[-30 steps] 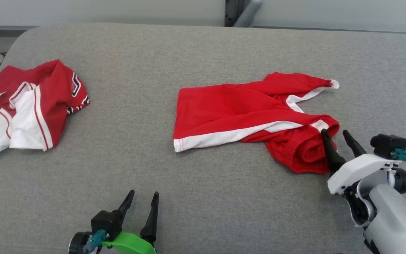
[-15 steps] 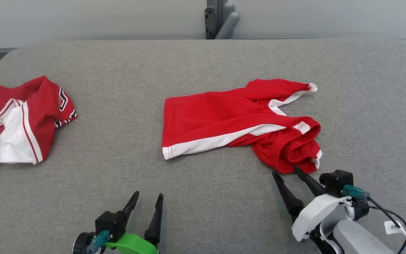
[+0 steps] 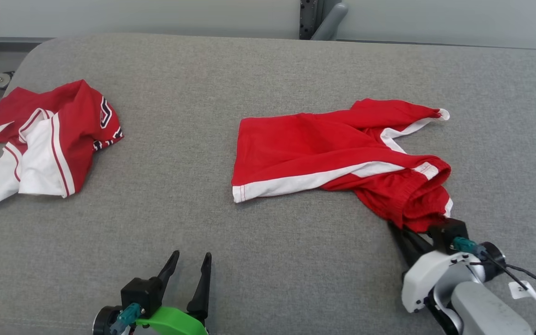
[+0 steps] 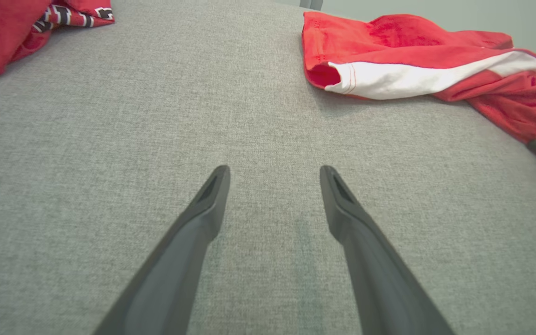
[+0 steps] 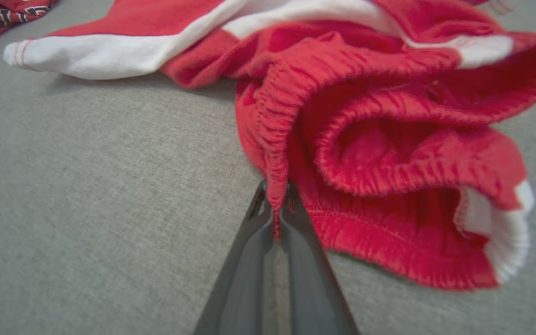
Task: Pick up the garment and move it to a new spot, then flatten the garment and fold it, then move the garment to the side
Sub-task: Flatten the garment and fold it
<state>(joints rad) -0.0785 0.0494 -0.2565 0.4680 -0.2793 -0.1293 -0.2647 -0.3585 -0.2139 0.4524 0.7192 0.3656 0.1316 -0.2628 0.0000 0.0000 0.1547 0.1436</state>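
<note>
Shorts (image 3: 324,149), red with white stripes, lie right of centre on the grey tabletop (image 3: 258,65), long axis running left to right, waistband toward the robot's right, its elastic edge pinched tight by the right gripper (image 5: 275,204), while the left gripper (image 3: 190,255) hangs spread, empty.

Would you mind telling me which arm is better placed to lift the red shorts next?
Right. The right gripper is shut on the red shorts' elastic waistband; the left gripper stands open over bare grey padding, apart from them.
</note>
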